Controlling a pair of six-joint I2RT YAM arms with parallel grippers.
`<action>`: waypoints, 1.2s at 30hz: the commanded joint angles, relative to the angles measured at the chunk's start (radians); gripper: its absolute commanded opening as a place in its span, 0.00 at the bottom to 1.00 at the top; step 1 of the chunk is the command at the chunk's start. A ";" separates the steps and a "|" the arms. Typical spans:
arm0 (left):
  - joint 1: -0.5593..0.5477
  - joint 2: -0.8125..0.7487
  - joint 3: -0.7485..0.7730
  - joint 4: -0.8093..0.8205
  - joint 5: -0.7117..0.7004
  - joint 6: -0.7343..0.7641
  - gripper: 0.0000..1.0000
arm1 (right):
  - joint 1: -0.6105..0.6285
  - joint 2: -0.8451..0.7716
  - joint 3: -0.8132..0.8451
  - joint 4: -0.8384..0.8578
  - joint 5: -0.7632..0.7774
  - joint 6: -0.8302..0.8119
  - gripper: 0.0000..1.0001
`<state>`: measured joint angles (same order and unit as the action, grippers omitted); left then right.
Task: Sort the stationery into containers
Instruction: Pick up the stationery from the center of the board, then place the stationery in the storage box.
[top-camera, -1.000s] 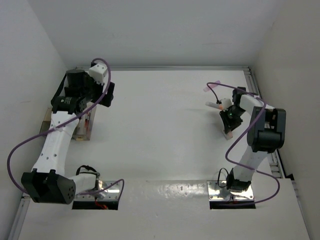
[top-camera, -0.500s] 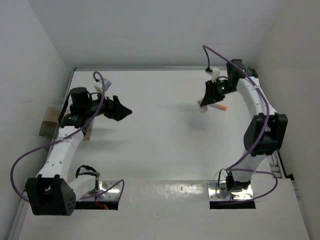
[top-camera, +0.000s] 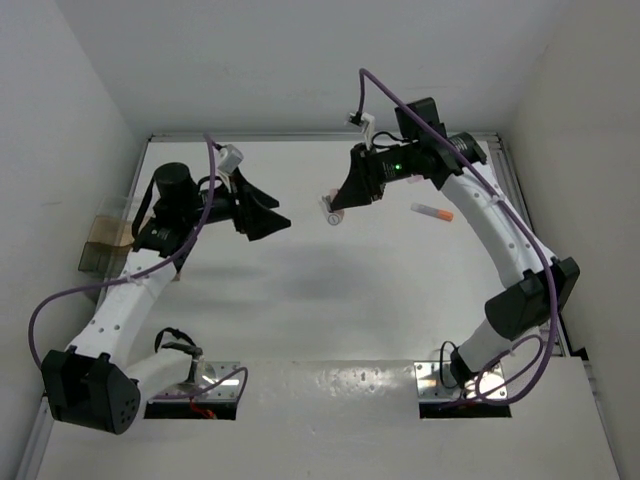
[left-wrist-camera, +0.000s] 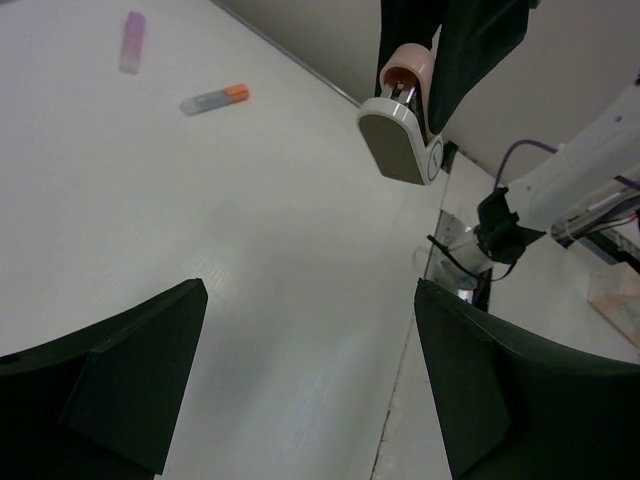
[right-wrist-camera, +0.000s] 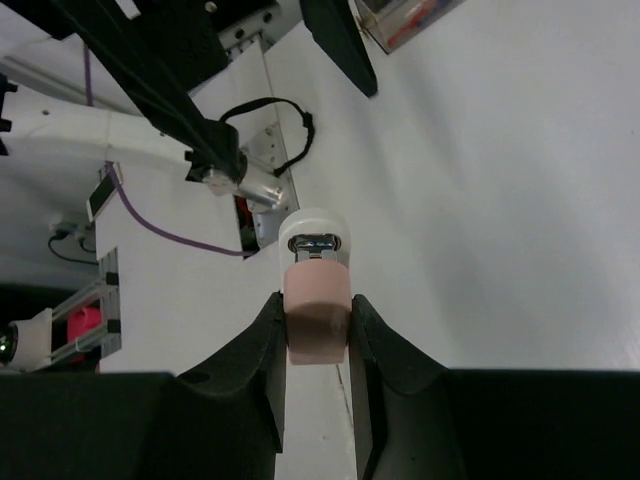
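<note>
My right gripper (top-camera: 338, 207) hangs above the far middle of the table, shut on a small pink-and-white piece of stationery (right-wrist-camera: 317, 290) with a metal slot at its white end, much like a mini stapler. The same piece (left-wrist-camera: 405, 130) shows in the left wrist view, held up in the air. My left gripper (top-camera: 277, 216) faces it from the left, open and empty, with a gap between the two. A grey marker with an orange cap (top-camera: 432, 212) lies on the table beyond. The clear containers (top-camera: 105, 240) stand at the left wall, with red pens inside (right-wrist-camera: 412, 20).
A small pink-purple block (left-wrist-camera: 132, 28) lies on the table beyond the marker (left-wrist-camera: 214, 99). White walls close in the table on the left, back and right. Both arm bases (top-camera: 195, 385) stand at the near edge with purple cables looping off them.
The right arm swung from the right side toward the far middle, carrying the pink-and-white piece. The left arm came away from the containers toward it, jaws a little narrower.
</note>
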<state>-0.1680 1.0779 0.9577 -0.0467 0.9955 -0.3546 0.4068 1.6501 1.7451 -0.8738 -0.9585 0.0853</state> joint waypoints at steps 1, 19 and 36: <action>-0.044 0.002 -0.022 0.162 0.084 -0.092 0.91 | 0.035 -0.052 0.042 0.076 -0.046 0.050 0.00; -0.136 0.114 -0.037 0.651 0.123 -0.520 0.92 | 0.112 -0.044 0.070 0.127 -0.072 0.097 0.00; -0.146 0.119 -0.051 0.682 0.120 -0.550 0.56 | 0.125 -0.013 0.085 0.182 -0.095 0.146 0.00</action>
<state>-0.3023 1.1988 0.9157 0.5930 1.1076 -0.9104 0.5220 1.6348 1.7866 -0.7555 -1.0077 0.2073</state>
